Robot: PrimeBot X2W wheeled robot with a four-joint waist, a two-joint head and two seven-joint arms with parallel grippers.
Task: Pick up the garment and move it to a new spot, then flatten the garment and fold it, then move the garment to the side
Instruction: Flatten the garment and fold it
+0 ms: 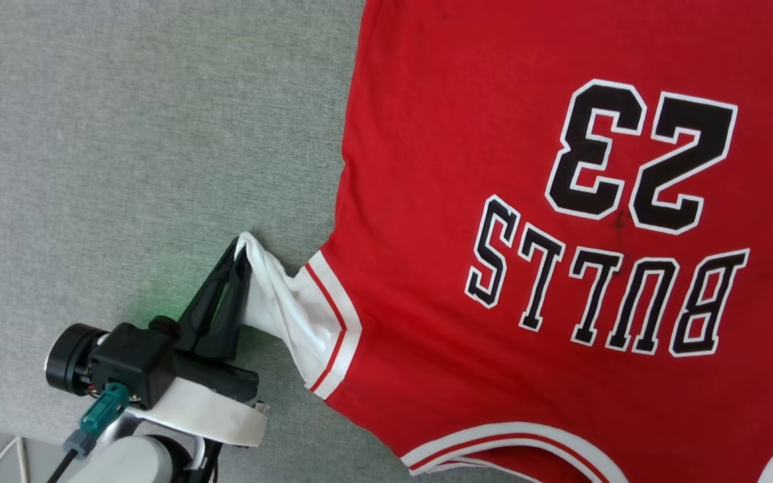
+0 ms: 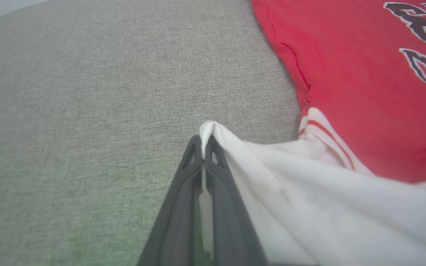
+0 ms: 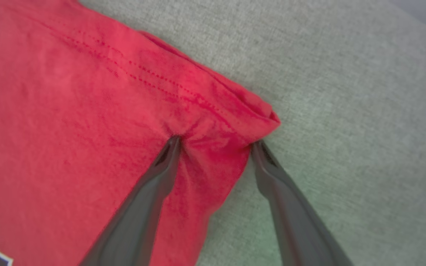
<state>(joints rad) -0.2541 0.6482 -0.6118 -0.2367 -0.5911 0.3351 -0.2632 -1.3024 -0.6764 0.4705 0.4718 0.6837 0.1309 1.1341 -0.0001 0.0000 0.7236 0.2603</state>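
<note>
The garment is a red T-shirt with black "BULLS 23" lettering, spread flat on grey cloth across the right of the head view. Its white sleeve is pulled out to the left, and my left gripper is shut on the sleeve's tip. In the left wrist view the two dark fingers pinch the white sleeve edge. In the right wrist view my right gripper stands open, its fingertips pressed down astride the red hem corner, one on the cloth, one at its edge.
Grey fabric surface lies bare to the left of the shirt. The surface's edge and a pale floor strip with a cable show at the lower left of the head view.
</note>
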